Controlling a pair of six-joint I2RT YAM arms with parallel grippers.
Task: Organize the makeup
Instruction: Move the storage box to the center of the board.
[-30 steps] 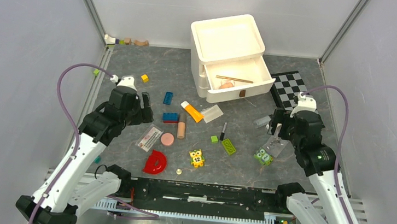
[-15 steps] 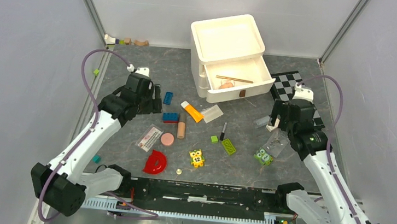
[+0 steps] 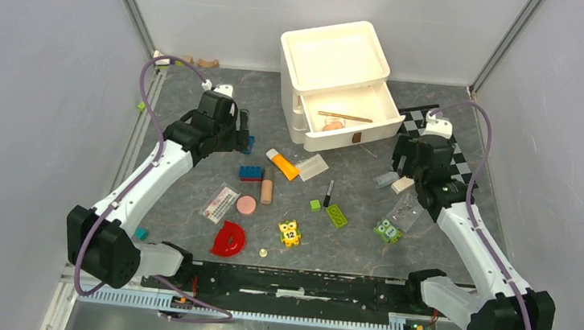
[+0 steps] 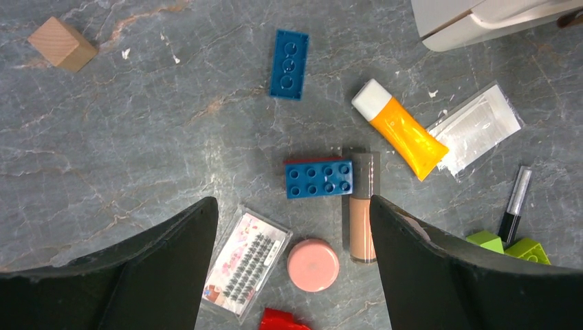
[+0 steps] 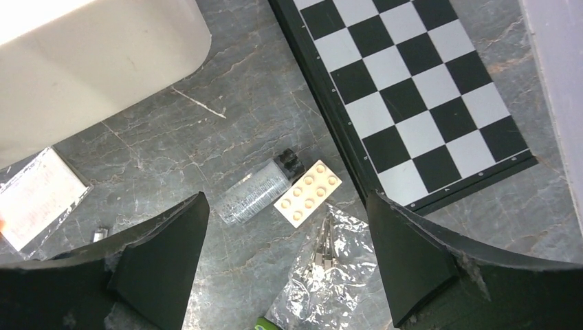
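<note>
Above the surface (image 3: pixel 346 243), the overhead view shows both arms reaching forward with nothing held. The left fingers (image 3: pixel 242 124) hang near a blue brick and the right fingers (image 3: pixel 403 174) over a small bottle (image 3: pixel 385 179). The makeup lies loose in front of the open drawer (image 3: pixel 350 110): orange tube (image 3: pixel 282 164), beige stick (image 3: pixel 267 187), pink disc (image 3: pixel 246 205), pencil (image 3: pixel 328 191) and a clear packet (image 3: pixel 311 167).

From the left wrist, the fingers stand apart and empty. The stick, the disc and a lash packet lie nearest the gap. The stick touches a blue brick (image 4: pixel 320 179), so I would close on its lower half, across its narrow width, to leave the brick alone. The tube touches only the clear packet and looks the easier pick.

From the right wrist, the fingers are spread wide and empty. The bottle lies against a cream brick (image 5: pixel 309 194), beside the checkerboard (image 5: pixel 412 89). The wrist probably needs turning so the fingers straddle the bottle's body, not its length, with one finger slipping between bottle and brick
</note>
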